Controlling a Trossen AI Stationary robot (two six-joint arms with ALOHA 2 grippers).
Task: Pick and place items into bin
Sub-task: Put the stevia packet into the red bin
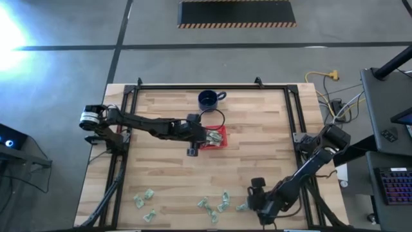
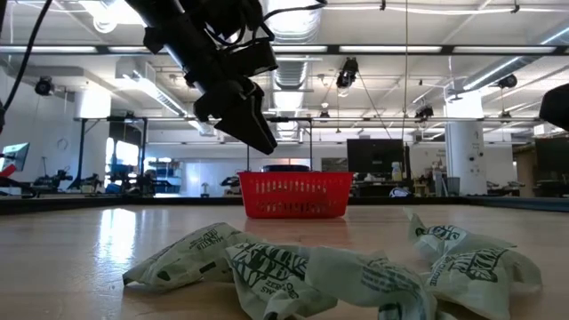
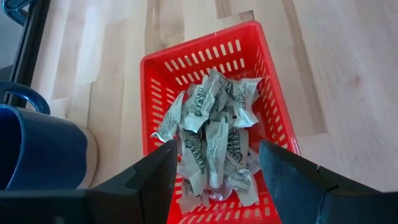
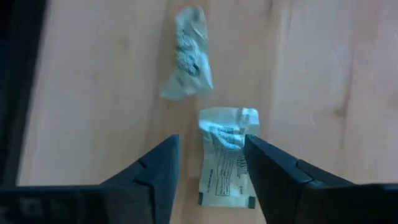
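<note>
Because the wrappers are thin, crumpled and nearly weightless, they should crush rather than resist, so pinching across the bunched middle looks safer than catching a loose edge. Several lie scattered along the near edge of the worktop, where the right end effector hangs with fingers spread around one. More wrappers are heaped in the red bin beside the blue mug, under the left end effector, wide and empty.
</note>
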